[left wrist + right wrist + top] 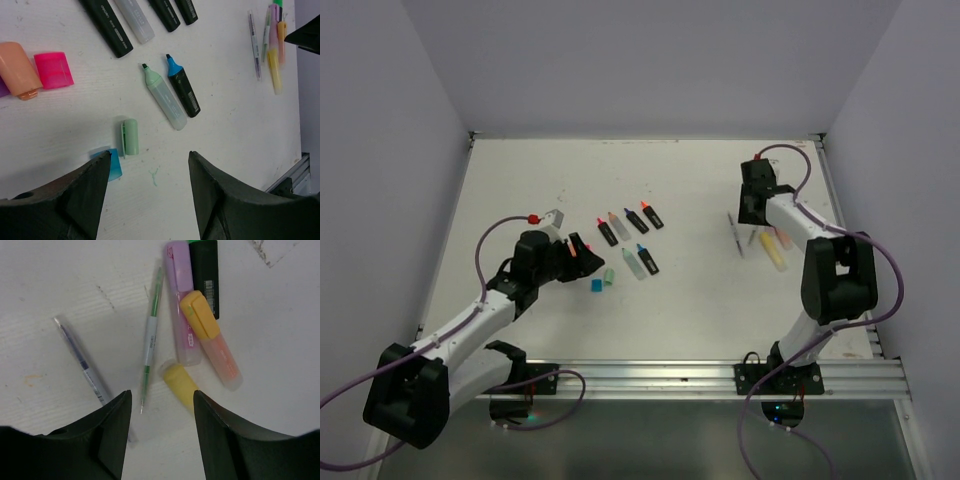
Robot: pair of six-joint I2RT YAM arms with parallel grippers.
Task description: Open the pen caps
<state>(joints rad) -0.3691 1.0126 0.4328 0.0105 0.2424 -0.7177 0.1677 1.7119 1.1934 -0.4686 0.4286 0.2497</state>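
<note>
Left gripper (150,200): jaws wide, nothing between them. It hangs low over the loose caps, a pose that suits either a release or a fresh approach.
Green cap (131,136): off its pen, on its side, left of the tabletop's (700,310) middle, toward the near edge.
Blue cap (114,165): just beside the green cap, partly hidden behind one finger.
Pink cap (52,70) and orange cap (19,67): side by side, loose, apart from the green and blue pair.
Mint highlighter (164,97) and blue-tipped highlighter (183,86): tips bare, lying parallel near the green cap. Judged to be the pens those two caps came from.
Right gripper (160,440): jaws wide and empty, poised above the cluster near the right edge, probably to select the next pen.
Amber cap (200,315): seated on a peach highlighter (226,367); not yet opened.
Yellow piece (180,384): runs under one finger; cap or body cannot be told.
Pink highlighter (181,305): touching the peach one; cap state unclear.
Thin pens (150,340): lying beside the cluster, not part of the job.
Progress: about half done, judging by the loose caps on the left and the capped stock on the right.
</note>
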